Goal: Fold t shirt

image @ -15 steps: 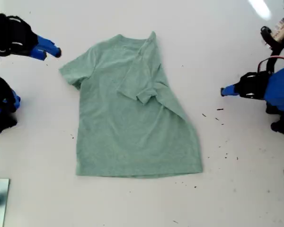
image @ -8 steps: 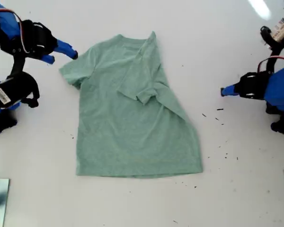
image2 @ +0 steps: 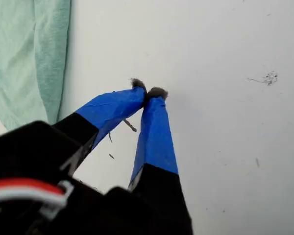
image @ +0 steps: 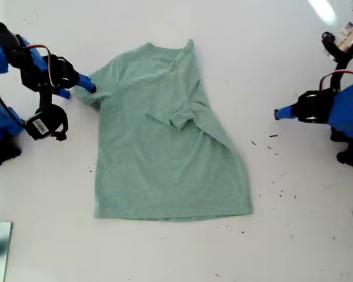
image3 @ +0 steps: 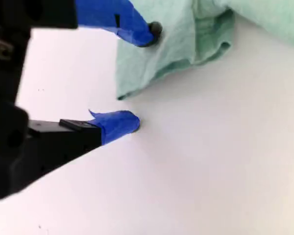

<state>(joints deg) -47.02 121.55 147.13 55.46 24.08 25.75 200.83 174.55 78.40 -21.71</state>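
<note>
shirt status: the t shirt (image: 165,147) lay flat on the white table (image: 270,53), neck toward the exterior view's top, hem toward its bottom, one sleeve and side already folded across the chest. the other sleeve (image: 97,88) stuck out toward the exterior view's left.

my second gripper (image3: 143,78) was at that sleeve, jaws spread apart. one fingertip (image3: 149,32) sat over the sleeve's cloth (image3: 176,49), the other fingertip (image3: 125,122) over bare table just beside the sleeve's edge; nothing was pinched between them. in the exterior view this gripper (image: 85,87) sat at the sleeve's outer end.

my first gripper (image2: 148,92) was clenched, tips touching, with nothing between them. it hung over bare table, well apart from the shirt, whose edge (image2: 34,58) showed off to one side ahead of it. in the exterior view it (image: 279,113) stood at the right. small dark specks (image: 273,144) dotted the table near it.
</note>
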